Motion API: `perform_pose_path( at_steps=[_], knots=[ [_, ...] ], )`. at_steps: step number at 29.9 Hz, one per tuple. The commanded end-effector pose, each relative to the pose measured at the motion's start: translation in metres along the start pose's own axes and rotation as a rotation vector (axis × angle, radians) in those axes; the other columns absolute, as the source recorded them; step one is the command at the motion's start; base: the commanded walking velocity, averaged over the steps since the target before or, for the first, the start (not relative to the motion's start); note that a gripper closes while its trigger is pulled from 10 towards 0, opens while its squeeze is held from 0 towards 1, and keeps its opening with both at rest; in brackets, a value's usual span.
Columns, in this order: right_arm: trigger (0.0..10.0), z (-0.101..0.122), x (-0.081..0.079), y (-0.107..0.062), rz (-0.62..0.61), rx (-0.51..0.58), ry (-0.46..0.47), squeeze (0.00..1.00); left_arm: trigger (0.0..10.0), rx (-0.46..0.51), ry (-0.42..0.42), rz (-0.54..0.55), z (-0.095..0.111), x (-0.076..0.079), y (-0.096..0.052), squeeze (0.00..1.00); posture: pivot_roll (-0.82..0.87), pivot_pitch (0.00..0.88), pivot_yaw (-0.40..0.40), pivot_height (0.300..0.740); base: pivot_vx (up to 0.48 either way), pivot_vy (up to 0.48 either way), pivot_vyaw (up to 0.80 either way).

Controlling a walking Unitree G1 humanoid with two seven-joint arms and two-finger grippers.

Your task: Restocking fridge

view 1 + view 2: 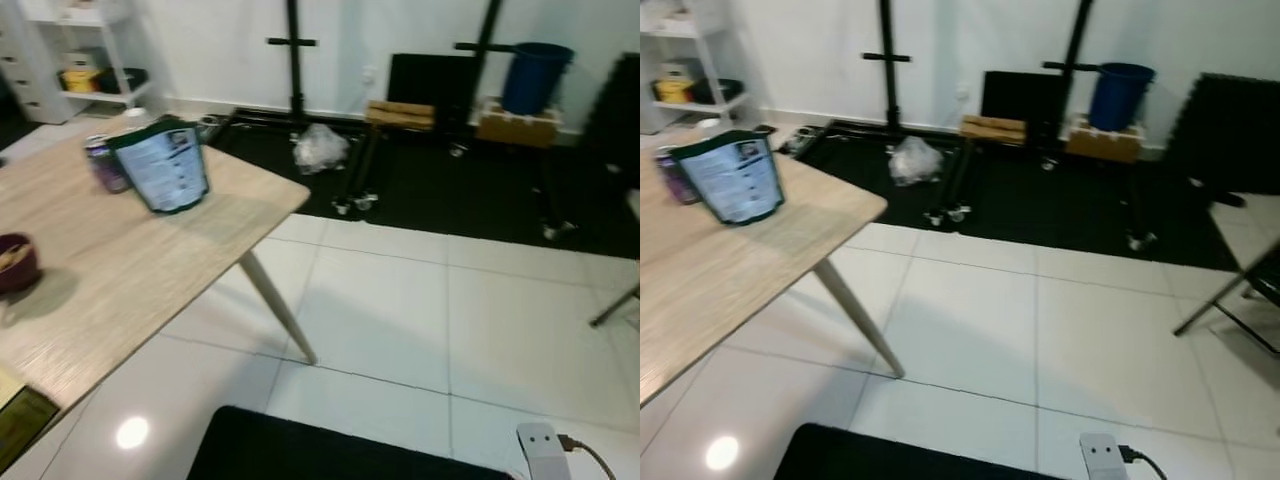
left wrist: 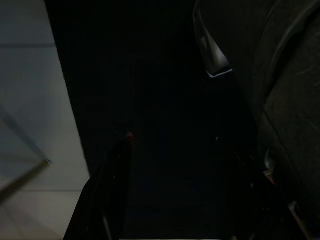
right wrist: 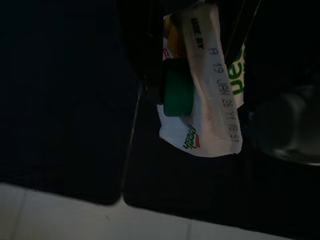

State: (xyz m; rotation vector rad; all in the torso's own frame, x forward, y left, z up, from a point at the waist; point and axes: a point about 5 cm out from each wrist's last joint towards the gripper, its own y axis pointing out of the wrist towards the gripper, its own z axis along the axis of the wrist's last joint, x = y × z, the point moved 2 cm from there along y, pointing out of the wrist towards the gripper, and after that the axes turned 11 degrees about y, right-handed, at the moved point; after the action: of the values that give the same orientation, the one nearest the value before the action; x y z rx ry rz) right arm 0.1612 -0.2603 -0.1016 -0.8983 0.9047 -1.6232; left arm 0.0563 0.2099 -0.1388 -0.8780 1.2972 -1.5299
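Note:
A white carton (image 3: 212,100) with a green screw cap (image 3: 177,95) and a printed use-by date hangs in my right gripper (image 3: 195,45), which is shut on its top fold, low over a dark mat. My left gripper (image 2: 175,142) hangs in the shade with its two black fingers apart and nothing between them. On the light wooden table (image 1: 130,270) at my left stand a dark pouch with a pale label (image 1: 163,165), a purple can (image 1: 104,163) behind it and a maroon bowl (image 1: 15,262) nearer me.
White tiles spread ahead to a black floor mat (image 1: 450,180) bearing black stands, a crumpled plastic bag (image 1: 320,145) and a blue bin (image 1: 535,75). A white shelf unit (image 1: 80,50) stands far left. A white bracket on my own arm is in view, and a black mat (image 1: 300,450) lies near me.

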Motion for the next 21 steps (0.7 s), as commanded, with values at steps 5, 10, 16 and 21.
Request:
perform_pose_path(
  at_steps=[5, 10, 16, 21],
  knots=[
    [10.0, -0.001, -0.004, 0.0, 0.006, -0.003, 0.001, 0.0, 10.0, 0.192, 0.024, 0.05, 0.056, -0.013, 0.0, 0.0, -0.03, 0.0, -0.028, 0.74, 0.0, 0.0, -0.78],
    [10.0, -0.001, -0.006, 0.001, 0.014, -0.005, 0.0, 0.0, 10.0, 0.192, 0.034, 0.068, 0.057, -0.015, 0.0, 0.0, -0.03, 0.0, -0.031, 0.74, 0.0, 0.0, -0.78],
    [10.0, 0.0, -0.008, 0.001, 0.017, -0.002, 0.005, 0.0, 10.0, 0.193, 0.051, 0.079, 0.06, -0.014, 0.0, 0.0, -0.04, 0.0, -0.022, 0.74, 0.0, 0.0, -0.78],
    [10.0, 0.0, -0.011, 0.001, 0.025, -0.002, 0.006, 0.0, 10.0, 0.197, 0.074, 0.096, 0.061, -0.013, 0.0, 0.0, -0.04, 0.0, -0.02, 0.74, 0.0, 0.0, -0.78]
  ],
)
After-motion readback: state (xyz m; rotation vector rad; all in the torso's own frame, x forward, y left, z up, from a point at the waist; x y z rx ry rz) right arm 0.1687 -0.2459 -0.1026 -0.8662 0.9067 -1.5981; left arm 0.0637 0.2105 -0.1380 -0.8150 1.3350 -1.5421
